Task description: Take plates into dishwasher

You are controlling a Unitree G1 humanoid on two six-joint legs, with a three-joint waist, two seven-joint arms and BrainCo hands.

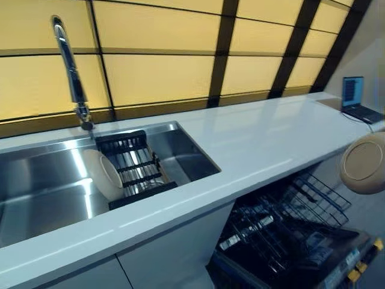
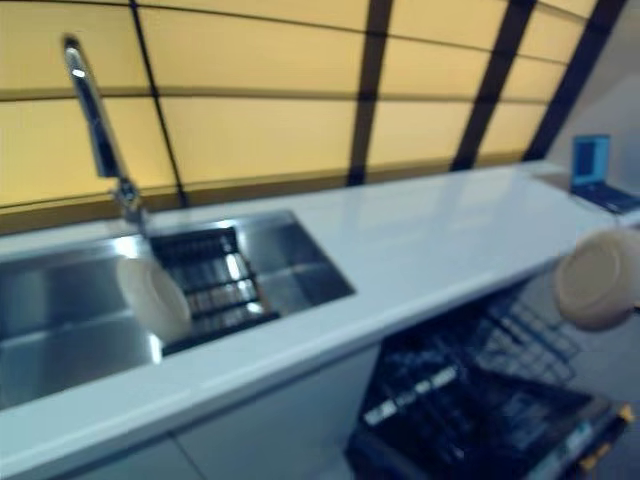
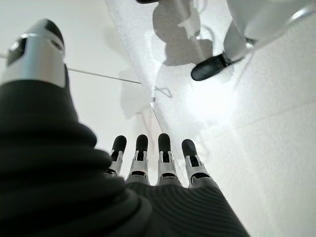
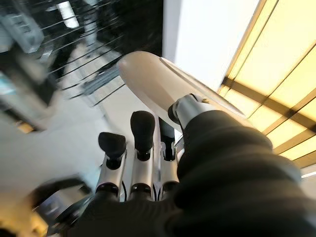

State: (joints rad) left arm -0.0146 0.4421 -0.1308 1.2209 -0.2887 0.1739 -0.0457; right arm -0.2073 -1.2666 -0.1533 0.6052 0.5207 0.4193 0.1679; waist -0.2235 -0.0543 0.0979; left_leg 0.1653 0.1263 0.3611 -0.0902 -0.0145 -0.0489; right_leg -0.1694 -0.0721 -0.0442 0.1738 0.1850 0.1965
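Cream-coloured plate (image 1: 363, 162) held up at the right edge of the head views, tilted nearly on edge, its round base ring facing the camera. It hangs in the air off the end of the white countertop (image 1: 258, 144), above the open dishwasher (image 1: 295, 241) and its dark wire racks (image 1: 283, 223).

Right hand (image 4: 143, 163): in its wrist view the plate's pale rim (image 4: 163, 79) runs between the thumb and the row of fingers (image 4: 142, 129). Thumb pressed to one face of the plate, fingers curled toward the other side. Plate pinched at its edge. Dishwasher racks show beyond the fingertips, blurred.

Second plate (image 1: 103, 174), same cream colour, stands tilted in the steel sink (image 1: 42, 186), leaning against the near end of a black dish rack (image 1: 133, 165) that sits in the basin. Curved chrome faucet (image 1: 71, 72) rises behind the sink. Yellow panels with dark frames (image 1: 162, 72) back the counter.

Left hand (image 3: 153, 163): seen only in its own wrist view, fingers straight and side by side, holding nothing, pointed at pale floor and white cabinet front.

Laptop (image 1: 356, 96), open, at the far right end of the countertop, well apart from the held plate.
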